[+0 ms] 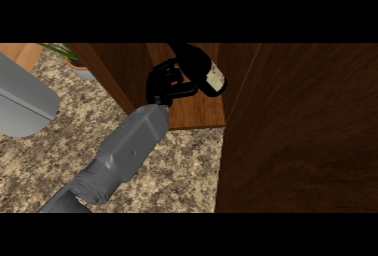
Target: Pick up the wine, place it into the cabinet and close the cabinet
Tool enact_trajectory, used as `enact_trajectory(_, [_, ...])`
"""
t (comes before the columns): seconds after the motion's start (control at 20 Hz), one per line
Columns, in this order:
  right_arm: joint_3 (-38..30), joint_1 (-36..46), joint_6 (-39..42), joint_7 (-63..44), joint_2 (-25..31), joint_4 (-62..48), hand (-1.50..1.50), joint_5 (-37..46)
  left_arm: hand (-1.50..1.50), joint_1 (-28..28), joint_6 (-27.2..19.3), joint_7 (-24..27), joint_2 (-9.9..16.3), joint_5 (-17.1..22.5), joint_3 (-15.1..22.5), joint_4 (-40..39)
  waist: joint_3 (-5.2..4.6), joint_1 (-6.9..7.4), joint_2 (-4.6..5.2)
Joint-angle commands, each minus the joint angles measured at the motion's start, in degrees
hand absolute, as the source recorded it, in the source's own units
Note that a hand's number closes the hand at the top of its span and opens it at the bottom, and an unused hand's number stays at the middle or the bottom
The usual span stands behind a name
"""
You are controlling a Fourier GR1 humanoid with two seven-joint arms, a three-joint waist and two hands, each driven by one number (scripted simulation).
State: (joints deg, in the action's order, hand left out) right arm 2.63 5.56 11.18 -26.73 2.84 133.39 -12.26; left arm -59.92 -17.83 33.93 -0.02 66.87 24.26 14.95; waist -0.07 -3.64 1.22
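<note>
The wine bottle (201, 62) is dark with a pale label. It stands tilted inside the open wooden cabinet, over the cabinet's shelf floor (198, 112). My left hand (167, 85) reaches into the cabinet from the lower left. Its fingers and thumb curl round the bottle's left side. The cabinet door (303, 140) is a large dark brown panel swung open on the right, reaching down to the view's lower edge. The bottle's top is cut off by the view's upper edge. My right hand does not show.
A speckled granite counter (44, 160) spreads under my forearm. A potted plant (77, 67) stands at the top left beside the cabinet's left wall (118, 75). A large pale grey rounded shape (22, 100) fills the left edge.
</note>
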Motion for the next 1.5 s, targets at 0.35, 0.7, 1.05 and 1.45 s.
enact_trajectory(0.35, [1.7, -0.2, 1.1, 3.4, -1.1, -1.5, -1.50, 0.5, 1.50, 0.7, 1.0, 3.3, 0.0, 3.8, 1.2, -0.5, 0.00, -2.23, 0.39])
enact_trajectory(0.7, [2.4, 2.8, 0.5, 3.2, -1.5, -4.3, -1.50, 1.7, 1.50, 5.7, -0.7, 5.9, 0.1, 6.4, 7.5, 4.3, -0.06, -3.42, 0.59])
enact_trajectory(1.05, [3.7, 0.7, 1.3, 4.2, -1.9, -4.3, -1.50, 1.8, 1.50, 5.7, -3.7, 6.9, 0.1, 12.0, 9.5, 7.5, -0.04, -4.06, 0.64])
enact_trajectory(1.45, [2.7, 1.9, 1.6, 2.5, -1.0, -2.7, -1.50, -0.3, -1.50, 4.5, -7.0, 9.7, 0.1, 18.9, 10.4, 8.4, -0.04, -4.71, 0.73])
